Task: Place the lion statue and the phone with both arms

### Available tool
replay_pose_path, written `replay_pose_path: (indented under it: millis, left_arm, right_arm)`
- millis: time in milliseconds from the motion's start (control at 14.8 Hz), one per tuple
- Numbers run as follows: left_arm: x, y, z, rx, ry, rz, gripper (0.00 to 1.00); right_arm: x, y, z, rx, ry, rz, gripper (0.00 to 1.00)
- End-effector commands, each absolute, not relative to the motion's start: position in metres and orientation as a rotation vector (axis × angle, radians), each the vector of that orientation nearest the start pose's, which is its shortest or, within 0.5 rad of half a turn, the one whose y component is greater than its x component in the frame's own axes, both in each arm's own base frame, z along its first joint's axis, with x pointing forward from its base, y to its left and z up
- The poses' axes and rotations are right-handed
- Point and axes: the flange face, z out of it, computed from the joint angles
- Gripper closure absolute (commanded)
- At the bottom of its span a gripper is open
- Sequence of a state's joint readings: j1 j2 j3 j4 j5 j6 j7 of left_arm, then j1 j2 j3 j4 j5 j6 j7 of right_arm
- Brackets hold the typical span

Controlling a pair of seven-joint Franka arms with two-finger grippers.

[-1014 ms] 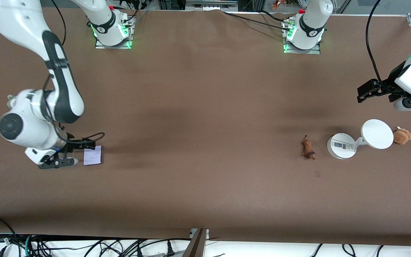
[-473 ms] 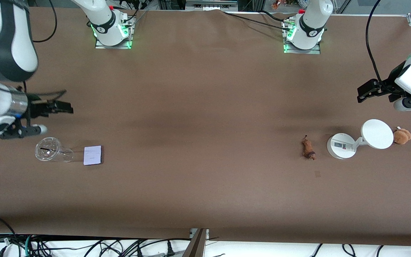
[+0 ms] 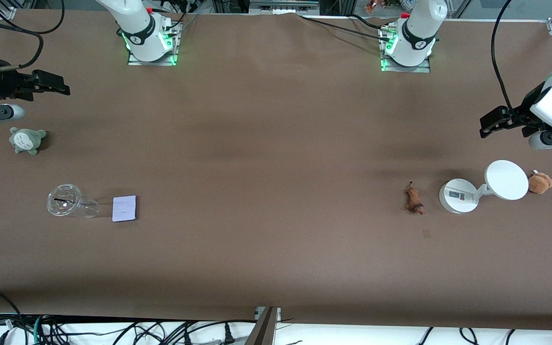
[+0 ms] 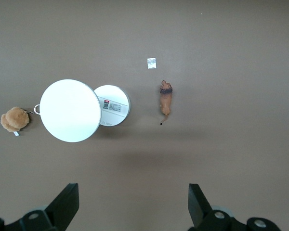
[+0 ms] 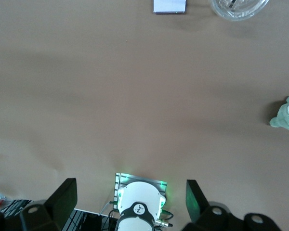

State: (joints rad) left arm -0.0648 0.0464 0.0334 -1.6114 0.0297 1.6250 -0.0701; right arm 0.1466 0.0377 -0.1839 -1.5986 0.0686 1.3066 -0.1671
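Note:
The phone (image 3: 124,208), a small pale flat rectangle, lies on the brown table toward the right arm's end. It also shows in the right wrist view (image 5: 169,6). The lion statue (image 3: 414,199), slim and brown, lies toward the left arm's end beside the white stand. It also shows in the left wrist view (image 4: 165,99). My right gripper (image 3: 51,88) is open and empty, raised over bare table by the green plush. My left gripper (image 3: 489,124) is open and empty, raised over bare table near the stand. Both wrist views show the jaws wide apart: the left gripper (image 4: 132,204) and the right gripper (image 5: 129,197).
A clear cup (image 3: 67,206) stands upright beside the phone. A grey-green plush (image 3: 27,140) sits by the table's edge. The white round-based stand (image 3: 458,196) carries a disc (image 3: 506,179), and a brown plush (image 3: 539,182) sits beside it. A small paper patch (image 4: 151,62) lies near the lion.
My right gripper has let go beside the phone, risen and swung away toward the bases, which uncovers the cup and the green plush. The phone lies where it was. The left arm has not moved.

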Motion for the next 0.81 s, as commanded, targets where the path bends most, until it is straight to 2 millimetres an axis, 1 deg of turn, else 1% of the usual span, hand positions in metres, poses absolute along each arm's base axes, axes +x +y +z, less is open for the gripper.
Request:
replay_pose_path:
  millis: [0,338,473,608,676,743]
  left_arm:
    - [0.572,-0.016,0.588,-3.105,-0.051,0.033,0.0]
    - [0.572,-0.015,0.587,-3.104,-0.054,0.035,0.0]
    - [0.572,-0.015,0.587,-3.104,-0.054,0.035,0.0]
    - [0.572,-0.016,0.588,-3.105,-0.051,0.033,0.0]
    - [0.572,-0.016,0.587,-3.105,-0.051,0.035,0.0]
    - [0.572,-0.016,0.587,-3.105,-0.051,0.035,0.0]
  right_arm:
    - [0.527,-0.002,0.569,-3.013,-0.253,0.528,0.0]
    - [0.526,0.014,0.569,-3.04,-0.289,0.541,0.0]
    - [0.525,0.012,0.568,-3.056,-0.284,0.553,0.0]
    - [0.523,0.004,0.573,-3.085,-0.269,0.532,0.0]
    - [0.523,-0.006,0.575,-3.091,-0.241,0.501,0.0]
    - [0.522,-0.011,0.577,-3.1,-0.228,0.456,0.0]
